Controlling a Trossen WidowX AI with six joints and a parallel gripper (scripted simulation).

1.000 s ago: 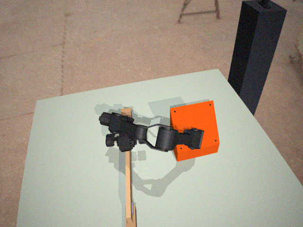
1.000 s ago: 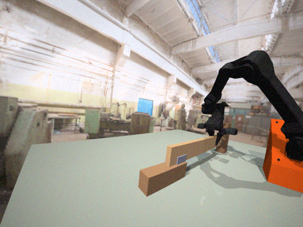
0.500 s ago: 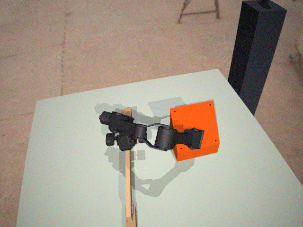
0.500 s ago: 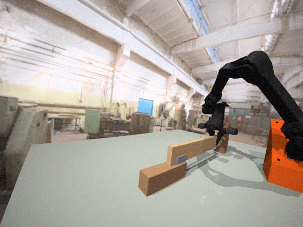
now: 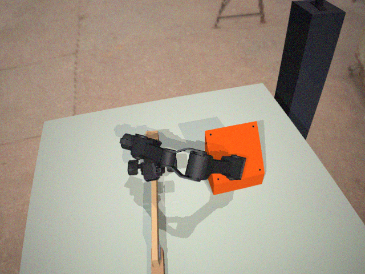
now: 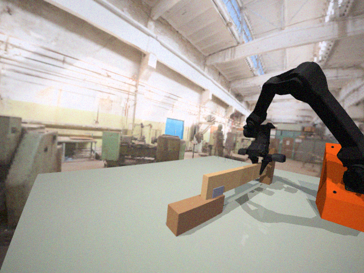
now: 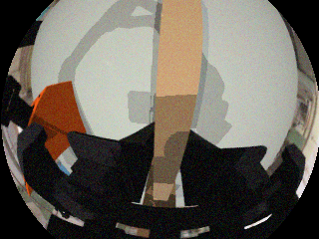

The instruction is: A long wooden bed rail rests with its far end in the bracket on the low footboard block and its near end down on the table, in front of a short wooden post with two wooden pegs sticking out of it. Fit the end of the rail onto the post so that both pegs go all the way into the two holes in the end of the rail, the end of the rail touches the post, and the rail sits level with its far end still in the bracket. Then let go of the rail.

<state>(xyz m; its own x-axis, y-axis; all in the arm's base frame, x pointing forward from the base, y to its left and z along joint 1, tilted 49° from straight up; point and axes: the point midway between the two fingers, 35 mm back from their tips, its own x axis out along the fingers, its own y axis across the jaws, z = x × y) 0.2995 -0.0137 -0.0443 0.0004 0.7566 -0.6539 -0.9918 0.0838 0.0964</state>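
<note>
1. One black arm [image 6: 308, 85] reaches from an orange base block [image 5: 235, 138] out over the pale table [image 5: 88, 206].
2. Gripper [image 6: 262, 164] is clamped on the wooden rail [image 6: 232, 177], near the rail's post end, fingers on either side of it.
3. Rail runs long and narrow across the table; exterior view shows its end at the gripper raised off the surface, against the darker post [image 6: 269, 173]. Pegs not visible, so seating cannot be judged.
4. Rail's other end sits on the low footboard block [image 6: 194, 212], with a small grey bracket [image 6: 218, 191] at that end.
5. Wrist view: rail [image 7: 175, 80] runs straight up the middle, dark finger bodies flanking its lower part.
6. Dark tall pillar [image 5: 309, 59] stands beside the table's far corner.
</note>
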